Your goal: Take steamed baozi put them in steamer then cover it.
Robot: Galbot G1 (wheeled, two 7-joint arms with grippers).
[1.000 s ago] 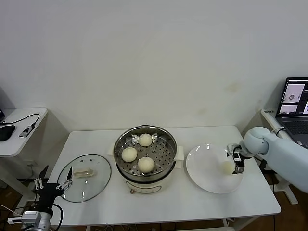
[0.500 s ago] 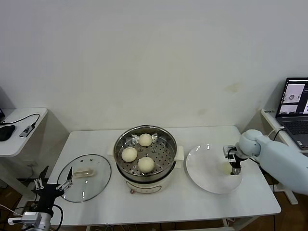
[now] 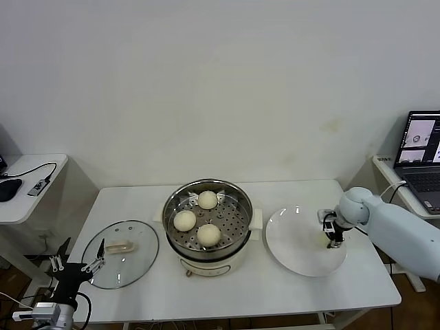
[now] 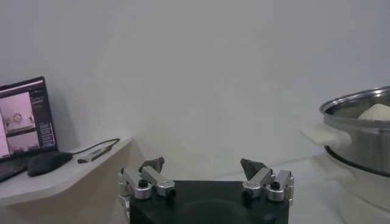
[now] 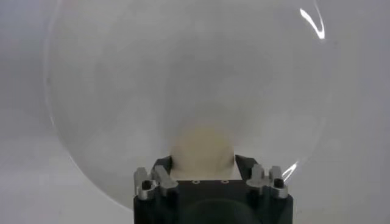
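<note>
Pale blue-grey shell on the right arm [image 3: 395, 227], smooth and rounded, swelling to a ball-like joint at the wrist. Thin black cable looping off the wrist toward the shell. Right gripper [image 3: 333, 237]: black block body, silver metal knuckles with dark round screw heads, short dark fingers [image 5: 162, 163]. Two tiny holes, perhaps screw holes, along the block's front edge, hard to make out. Left gripper [image 3: 75, 263]: same black block, silver hinge links with black screws, dark pointed fingers [image 4: 152, 164] spread wide. Below it, a grey metal wrist section with black cable curling at its side.
</note>
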